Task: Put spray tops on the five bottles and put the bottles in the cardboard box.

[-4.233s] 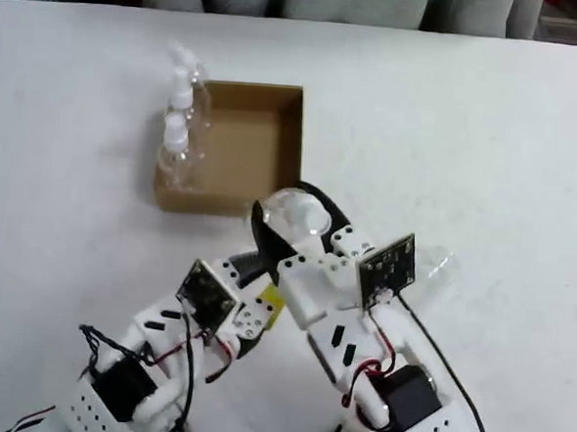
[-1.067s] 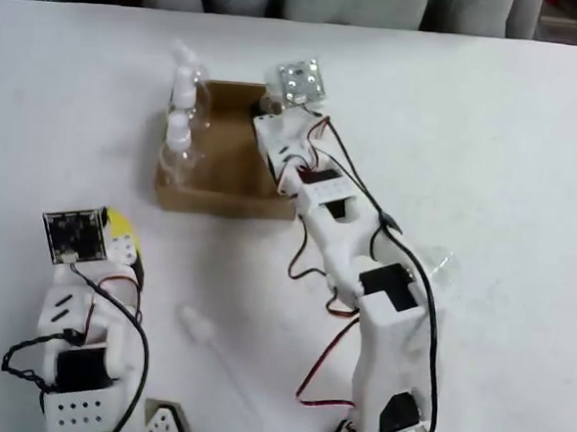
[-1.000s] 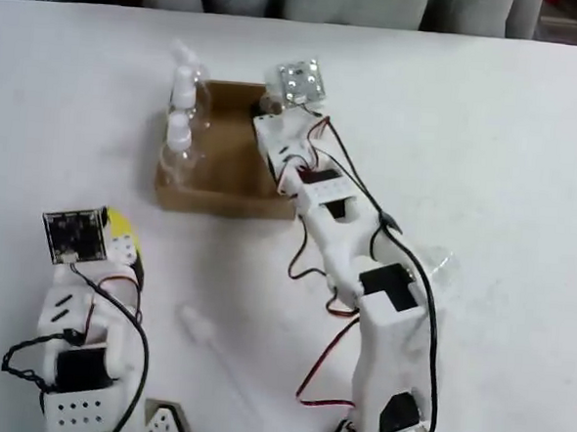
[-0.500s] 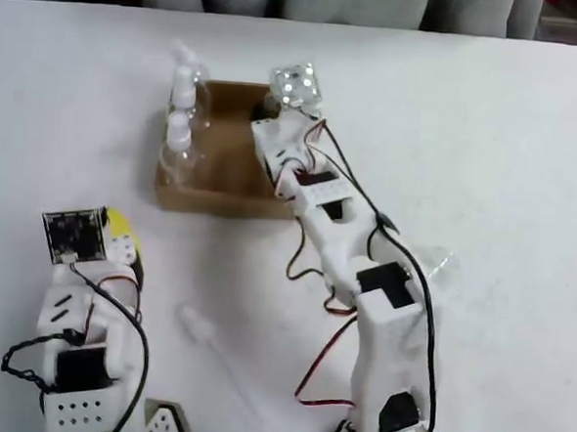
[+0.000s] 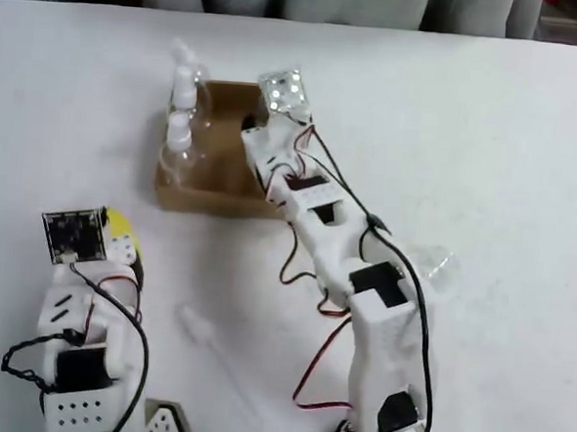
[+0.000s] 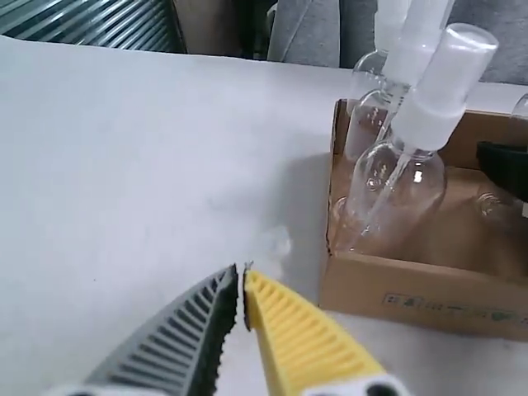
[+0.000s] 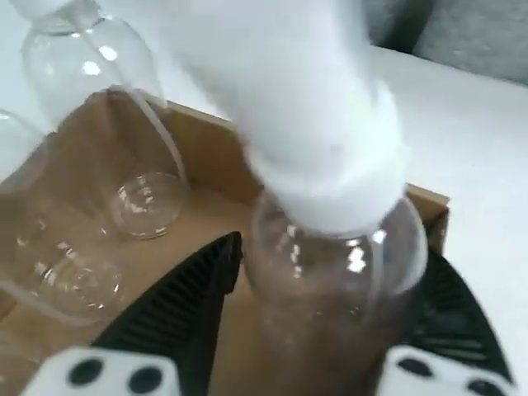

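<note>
The cardboard box (image 5: 221,194) sits left of the table's middle. Three clear bottles with white spray tops (image 5: 180,121) stand along its left side, and show as a row of bottles in the left wrist view. My right gripper (image 7: 330,260) is shut on a fourth clear bottle (image 7: 330,247) with a white spray top (image 7: 289,107), held upright over the right part of the box floor (image 7: 206,223). My right arm (image 5: 314,203) stretches to the box. My left gripper (image 6: 241,287) is shut on nothing, low over the table short of the box (image 6: 429,285).
A loose spray top with its tube (image 5: 203,328) lies on the table between the two arm bases. A clear bottle without a top (image 5: 437,266) lies to the right of my right arm. The table is white and bare on the far right.
Since 4.2 s ago my left arm pulled back to the near left and my right arm carried the bottle to the box. In the last second it shifted slightly left over the box.
</note>
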{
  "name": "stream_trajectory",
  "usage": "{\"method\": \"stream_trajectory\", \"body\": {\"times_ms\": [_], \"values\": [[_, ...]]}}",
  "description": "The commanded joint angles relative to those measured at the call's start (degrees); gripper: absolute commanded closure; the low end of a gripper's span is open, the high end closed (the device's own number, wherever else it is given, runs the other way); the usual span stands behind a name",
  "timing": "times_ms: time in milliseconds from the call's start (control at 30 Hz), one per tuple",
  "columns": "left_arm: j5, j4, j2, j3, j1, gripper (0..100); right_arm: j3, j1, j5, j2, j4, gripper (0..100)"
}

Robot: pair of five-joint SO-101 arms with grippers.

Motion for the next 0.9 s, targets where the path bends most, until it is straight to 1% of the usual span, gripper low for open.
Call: {"method": "stream_trajectory", "body": {"times_ms": [0, 500, 667, 800, 867], "values": [[-0.7, -1.9, -0.5, -0.1, -0.7, 98, -0.6, -0.1, -0.1, -0.5, 0.2, 69.3], [-0.7, -1.9, -0.5, -0.1, -0.7, 98, -0.6, 0.2, -0.1, -1.2, 0.3, 69.0], [-0.7, -1.9, -0.5, -0.1, -0.7, 98, 2.5, 0.2, -0.1, -6.3, 0.2, 69.0], [-0.7, -1.9, -0.5, -0.1, -0.7, 98, 5.5, 0.2, -0.1, -10.0, 0.2, 63.1], [-0.7, -1.9, -0.5, -0.1, -0.7, 98, 6.2, 0.1, -0.1, -10.2, 0.2, 61.8]]}}
